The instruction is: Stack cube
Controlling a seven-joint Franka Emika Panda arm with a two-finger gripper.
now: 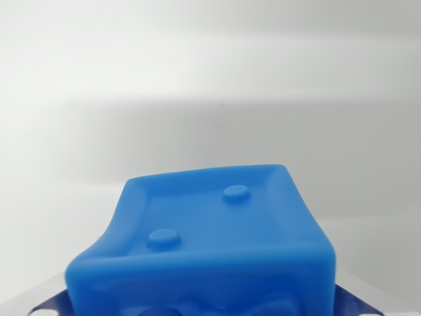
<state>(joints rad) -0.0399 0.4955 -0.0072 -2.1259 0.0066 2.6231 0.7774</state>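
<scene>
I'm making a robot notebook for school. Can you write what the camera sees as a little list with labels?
view: wrist camera, very close up
main thing: blue cube, fills the lower middle of the picture
cube top: sunken face with two round studs
cube shape: sides look squeezed and bowed
gripper: only shiny bits at the bottom corners, beside the cube; fingertips not clearly seen
second cube: none in sight
background: plain pale grey surface, blurry

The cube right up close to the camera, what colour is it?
The cube is bright blue all over, with two small raised studs on its face. The wrist view shows it.
</scene>
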